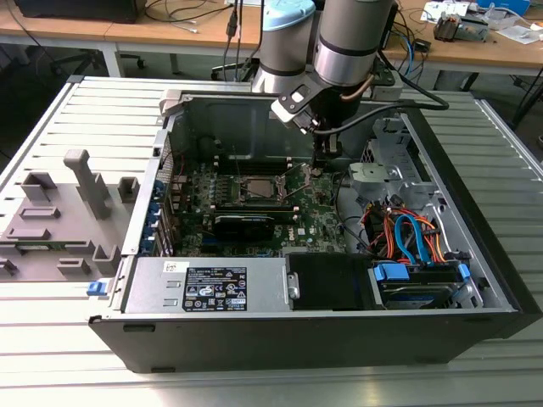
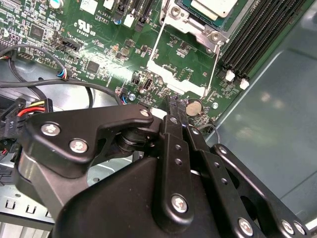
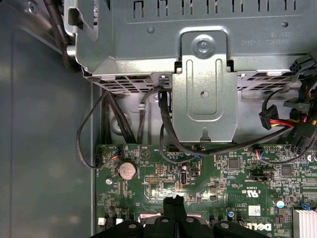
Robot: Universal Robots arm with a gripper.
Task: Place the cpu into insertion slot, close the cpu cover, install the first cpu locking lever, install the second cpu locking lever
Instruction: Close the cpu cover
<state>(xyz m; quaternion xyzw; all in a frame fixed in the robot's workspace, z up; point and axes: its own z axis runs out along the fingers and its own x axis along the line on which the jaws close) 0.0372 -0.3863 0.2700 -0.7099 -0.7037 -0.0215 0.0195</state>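
The cpu (image 2: pixel 210 6) lies flat in the slot (image 2: pixel 174 14) with its silver top up, so that part of the job looks done. The cover (image 2: pixel 184 86) is open. It is flipped away from the slot, and green board shows through its window.

In the exterior view the hand (image 1: pixel 318 166) hangs inside the case (image 1: pixel 475 254), just to that view's right of the slot. In the second wrist view its two fingers (image 2: pixel 173 116) are pressed close together, so the hand is narrow. The tips sit just beside the free edge of the cover, near a round battery (image 2: pixel 194 106). I cannot tell if they touch the cover or pinch it.

The step in hand looks like closing the cover. To do it well, I think the hand should work on that free edge, not on the thin side bars, which may bend. The cover turns on its hinge at the slot, so the tips should follow a round path up and over, not a straight push. Going slowly would help. The tips should keep off the cpu top, the small parts on the board and the black wires (image 3: pixel 163 134) close by. The cover should land flat, with the cpu top showing in the window.
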